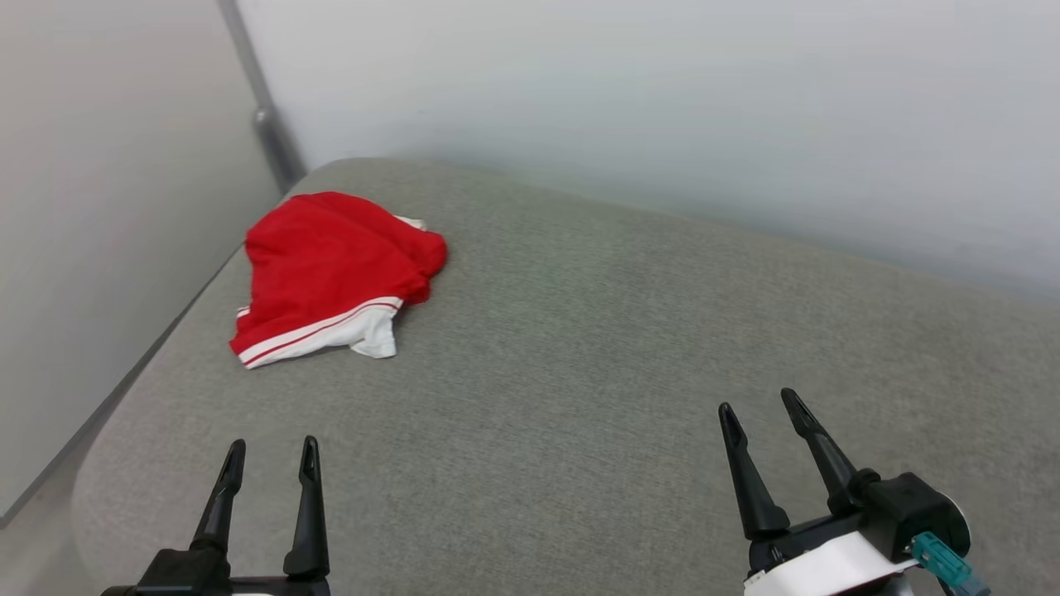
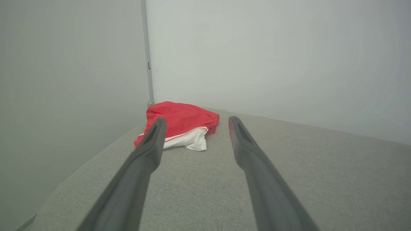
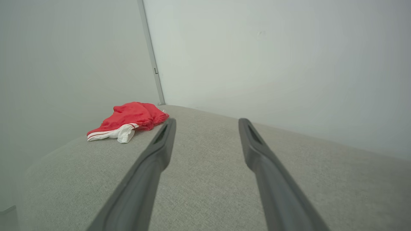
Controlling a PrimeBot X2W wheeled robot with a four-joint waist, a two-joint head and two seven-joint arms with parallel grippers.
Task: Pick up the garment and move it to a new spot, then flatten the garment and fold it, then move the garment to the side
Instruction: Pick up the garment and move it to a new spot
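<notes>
From the head camera you looked down on a wide grey fabric surface (image 1: 580,372) with a rounded near-left corner, set against a pale wall (image 1: 662,99); a grey metal post (image 1: 263,116) rose in the corner where that wall met another on the left. The shirt (image 1: 331,265) lay crumpled in a loose heap at the far left of the surface, close to its left edge and just in front of the foot of the post; it was mostly red, with a bunched white part along its near side, trimmed in red and white stripes, and a small scrap of white at its far right edge. Your left gripper (image 1: 273,445) sat at the lower left, two long dark fingers pointing away from you; its jaws stood apart with nothing between them; the shirt lay more or less straight ahead of it, well clear of the fingertips. Your right gripper (image 1: 758,403) sat at the lower right, its fingers leaning a little to the left; its jaws stood apart too, and empty; a teal plug (image 1: 940,559) stuck out of its dark wrist housing, above a white band. In the left wrist view the tip of the left-hand finger overlapped the shirt's near-left side, though the cloth lay well beyond it; in the right wrist view the shirt lay off to the left, its right edge reaching the tip of the left-hand finger, with bare grey fabric ahead.
</notes>
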